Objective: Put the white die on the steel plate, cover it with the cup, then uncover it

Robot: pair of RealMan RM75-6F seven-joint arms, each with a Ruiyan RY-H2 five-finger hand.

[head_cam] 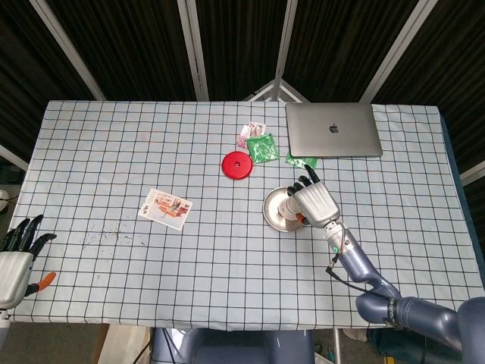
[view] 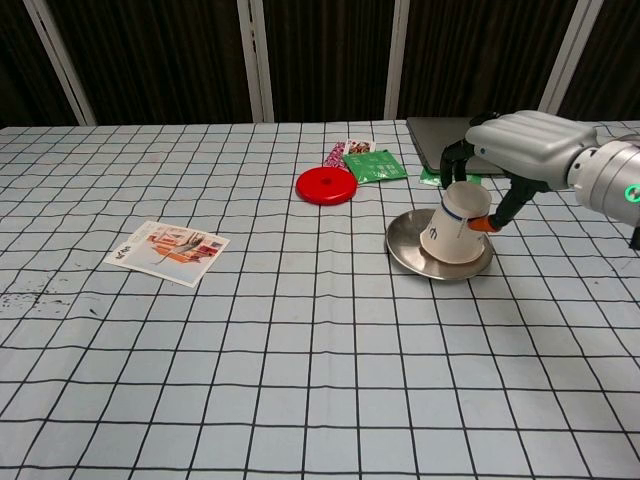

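Note:
The steel plate (view: 405, 241) (head_cam: 272, 211) lies right of the table's middle. On it stands the white paper cup (view: 452, 228), mouth down and tilted, its base leaning up to the right. My right hand (view: 520, 146) (head_cam: 314, 202) grips the cup's base from above, fingers on the far side and the orange-tipped thumb on the near side. In the head view this hand hides most of the cup. The white die shows in neither view. My left hand (head_cam: 15, 259) hangs off the table's near left corner with its fingers apart, holding nothing.
A red disc (view: 326, 185) and green packets (view: 373, 165) lie just beyond the plate, and a closed laptop (head_cam: 332, 129) sits behind them at the far right. A printed card (view: 167, 252) lies on the left half of the checked cloth.

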